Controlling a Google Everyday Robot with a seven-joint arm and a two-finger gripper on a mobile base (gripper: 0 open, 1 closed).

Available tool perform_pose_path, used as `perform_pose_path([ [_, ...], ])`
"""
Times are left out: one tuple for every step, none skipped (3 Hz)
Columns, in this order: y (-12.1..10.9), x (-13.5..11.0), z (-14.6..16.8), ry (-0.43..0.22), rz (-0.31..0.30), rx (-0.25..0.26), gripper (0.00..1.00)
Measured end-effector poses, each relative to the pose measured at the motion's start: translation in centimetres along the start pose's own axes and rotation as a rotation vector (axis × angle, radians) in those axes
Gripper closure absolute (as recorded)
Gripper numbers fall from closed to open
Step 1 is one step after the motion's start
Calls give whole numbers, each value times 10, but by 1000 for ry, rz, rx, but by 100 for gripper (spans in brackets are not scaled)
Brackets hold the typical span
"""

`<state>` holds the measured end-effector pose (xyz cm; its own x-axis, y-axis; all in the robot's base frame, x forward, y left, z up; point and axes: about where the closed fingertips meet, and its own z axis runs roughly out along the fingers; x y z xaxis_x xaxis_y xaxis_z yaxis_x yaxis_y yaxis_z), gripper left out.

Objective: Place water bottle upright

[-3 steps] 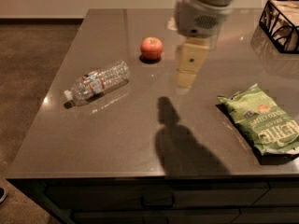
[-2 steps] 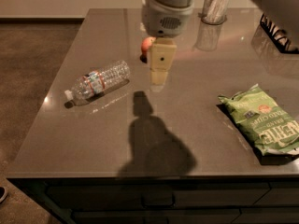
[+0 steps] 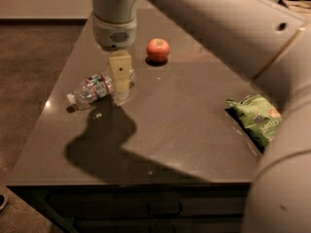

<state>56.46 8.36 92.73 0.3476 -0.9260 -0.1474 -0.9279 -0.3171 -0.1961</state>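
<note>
Tool (image 3: 120,79) over the base of the toppled water bottle (image 3: 95,87); its width I cannot tell.
Likely light, thin-walled, slick, prone to rolling; grip the ribbed middle, cap (image 3: 71,99) pointing toward 8 o'clock.

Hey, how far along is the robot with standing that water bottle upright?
Early on. Done: nothing finished; the water bottle lies on its side on the table, cap pointing away from the gripper. In hand: the gripper hangs at the bottle's wide end, seemingly lined up to take it; it does not grip it yet. Left: lift the bottle, turn it and set it on its base.
</note>
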Motion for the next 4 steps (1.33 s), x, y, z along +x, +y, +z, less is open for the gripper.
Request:
perform_pose_path([
  [-7,-20,24,8,-73,-45,0],
  [-9,-32,46,29,-126,-79,0],
  [-17,-40,60,49,-164,-94,0],
  [-25,-37,69,71,-170,-103,0],
])
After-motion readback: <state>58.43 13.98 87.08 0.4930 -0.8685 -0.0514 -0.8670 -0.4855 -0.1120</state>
